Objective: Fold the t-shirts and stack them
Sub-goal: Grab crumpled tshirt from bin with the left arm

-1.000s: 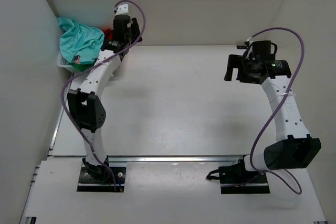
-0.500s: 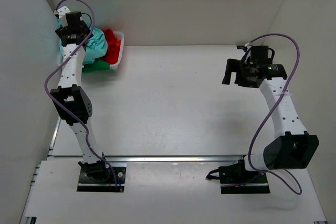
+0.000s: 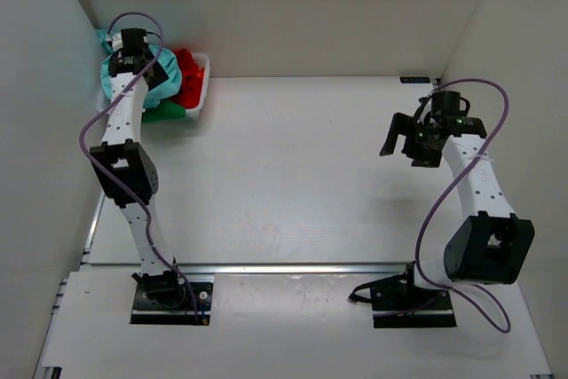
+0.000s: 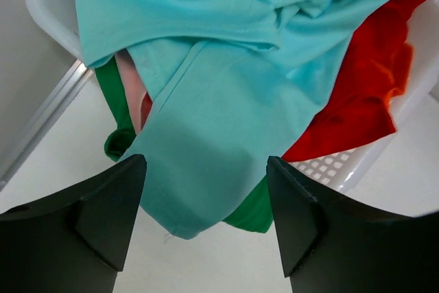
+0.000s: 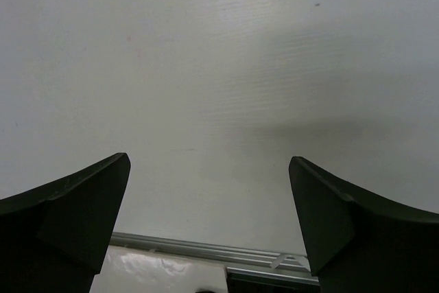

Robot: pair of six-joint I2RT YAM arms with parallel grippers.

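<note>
The t-shirts lie heaped in a white lattice basket [image 3: 197,86] at the far left corner. The teal shirt [image 4: 226,94] drapes on top and hangs over the basket's side. A red shirt [image 4: 363,94] lies to its right, a green one [image 4: 113,114] under it and a strip of pale pink one [image 4: 130,94] beside the green. In the top view the teal [image 3: 164,73], red [image 3: 188,67] and green [image 3: 164,113] shirts show. My left gripper [image 4: 206,217] is open and empty just above the teal shirt's hanging edge. My right gripper [image 5: 209,217] is open and empty over bare table at the right [image 3: 399,135].
White walls close the table at the back and both sides. The basket's rim [image 4: 363,169] shows in the left wrist view. A metal rail [image 5: 206,248] runs along the table's near edge [image 3: 293,266].
My left arm swung from right of the basket to over the shirt heap at the far left. My right gripper moved nearer and slightly right.
</note>
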